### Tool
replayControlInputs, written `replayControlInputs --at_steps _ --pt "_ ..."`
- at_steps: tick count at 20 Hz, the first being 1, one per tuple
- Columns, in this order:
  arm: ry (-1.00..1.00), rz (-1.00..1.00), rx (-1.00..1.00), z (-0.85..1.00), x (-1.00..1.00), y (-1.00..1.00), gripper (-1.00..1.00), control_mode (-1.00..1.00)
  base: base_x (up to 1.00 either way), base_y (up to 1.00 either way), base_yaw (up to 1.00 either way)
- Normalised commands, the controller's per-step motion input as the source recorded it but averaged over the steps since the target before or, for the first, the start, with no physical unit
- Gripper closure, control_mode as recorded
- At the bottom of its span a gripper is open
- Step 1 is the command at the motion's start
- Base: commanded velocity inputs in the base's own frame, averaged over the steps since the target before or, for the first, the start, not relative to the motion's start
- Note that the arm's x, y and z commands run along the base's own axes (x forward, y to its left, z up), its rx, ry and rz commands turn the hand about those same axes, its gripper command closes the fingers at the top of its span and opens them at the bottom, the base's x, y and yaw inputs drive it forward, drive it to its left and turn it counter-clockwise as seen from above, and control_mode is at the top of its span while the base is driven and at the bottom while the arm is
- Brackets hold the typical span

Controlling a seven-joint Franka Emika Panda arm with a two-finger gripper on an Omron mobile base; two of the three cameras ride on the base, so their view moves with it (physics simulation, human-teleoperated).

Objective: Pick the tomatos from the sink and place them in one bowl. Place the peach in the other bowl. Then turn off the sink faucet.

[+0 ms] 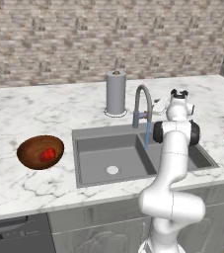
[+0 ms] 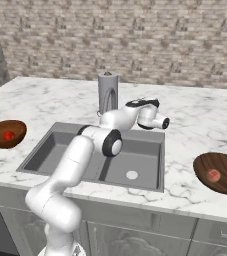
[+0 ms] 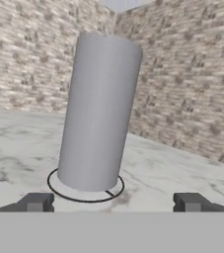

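While the gripper (image 3: 111, 202) hangs wide open and holds nothing, its fingertips (image 3: 34, 201) frame the grey upright cylinder (image 3: 99, 111) just ahead on the marble desk (image 1: 19, 113); the faucet (image 1: 141, 105) stands near it, water running into the sink (image 1: 108, 158); a tomato (image 1: 47, 154) sits in the far bowl (image 1: 40, 151); the peach (image 2: 214, 175) rests in the other bowl (image 2: 220, 172).

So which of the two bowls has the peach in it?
The bowl on the counter right of the sink; its fruit is pale pinkish. The left bowl holds bright red.
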Motion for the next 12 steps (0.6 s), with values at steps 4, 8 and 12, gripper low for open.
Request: replayControlInputs --at_steps 4,8,12 --pt "0.00 -0.01 0.00 0.17 0.05 0.59 -1.00 -1.00 0.00 0.00 0.00" --pt "0.00 0.00 0.00 0.71 -0.04 0.73 -1.00 -1.00 0.00 0.00 0.00" --pt "0.00 -0.02 0.00 0.92 0.00 1.00 -1.00 -1.00 0.00 0.00 0.00"
